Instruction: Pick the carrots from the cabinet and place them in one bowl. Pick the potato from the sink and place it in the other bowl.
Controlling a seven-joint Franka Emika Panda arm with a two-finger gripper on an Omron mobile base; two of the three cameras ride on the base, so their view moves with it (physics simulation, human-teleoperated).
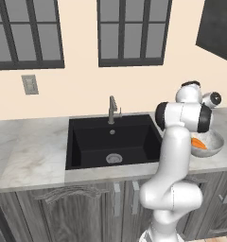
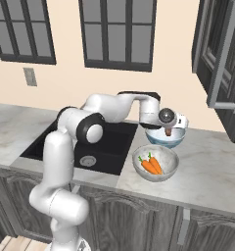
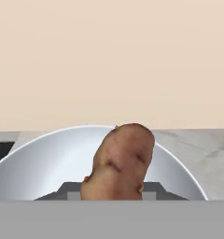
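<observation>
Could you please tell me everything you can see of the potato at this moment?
The small tan-brown oblong potato has a mottled, rough skin with darker creases and small nubs. It stands roughly on end in the hand view, held in the shut two-finger gripper, whose dark finger tips flank its lower part. It hangs just above the smooth pale blue-white bowl on the marbled counter, right of the black sink. Whether it touches the bowl cannot be told.
</observation>
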